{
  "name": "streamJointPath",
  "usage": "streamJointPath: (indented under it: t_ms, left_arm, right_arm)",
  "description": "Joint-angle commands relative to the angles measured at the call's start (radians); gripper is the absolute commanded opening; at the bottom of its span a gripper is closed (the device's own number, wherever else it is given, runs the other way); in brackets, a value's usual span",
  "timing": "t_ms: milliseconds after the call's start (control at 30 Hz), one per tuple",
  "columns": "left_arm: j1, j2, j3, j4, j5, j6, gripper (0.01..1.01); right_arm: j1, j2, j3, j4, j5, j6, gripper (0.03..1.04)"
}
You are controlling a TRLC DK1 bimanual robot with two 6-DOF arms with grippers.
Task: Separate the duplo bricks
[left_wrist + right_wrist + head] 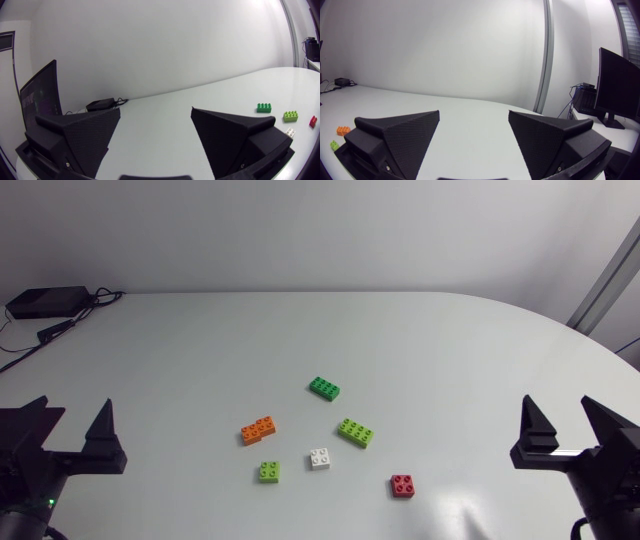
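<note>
Separating looks done, unless the orange brick [258, 429] is a joined pair: it, the dark green brick [323, 388], lime brick [355, 432], white brick [320, 458], small lime brick [269, 471] and red brick [403, 486] lie apart mid-frame on the surface [450, 350], with the left end effector [75, 420] lower left and right end effector [560, 420] lower right both released and empty, and the black box [40, 302] upper left well apart from them.

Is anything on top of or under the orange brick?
Nothing sits on the orange brick; its studs show bare from above. What lies beneath it is covered by the brick itself.
</note>
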Motion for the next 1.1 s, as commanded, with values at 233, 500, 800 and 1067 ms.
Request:
streamJointPath:
  t_ms: [233,500,800,1067]
  left_arm:
    - [0.006,-0.019,-0.060,0.110,0.070,0.009,0.987]
    - [0.071,-0.017,-0.059,0.084,0.187,0.048,0.987]
    - [0.154,-0.011,-0.051,0.028,0.329,0.099,0.987]
    - [0.154,-0.014,-0.054,0.041,0.329,0.091,0.987]
  right_arm:
    - [-0.006,-0.010,-0.043,-0.008,-0.005,0.030,0.99]
    - [0.003,-0.010,-0.043,-0.009,-0.016,0.030,0.99]
    - [0.000,-0.010,-0.041,-0.009,-0.016,0.030,0.99]
    - [-0.008,-0.009,-0.041,-0.009,-0.016,0.028,0.99]
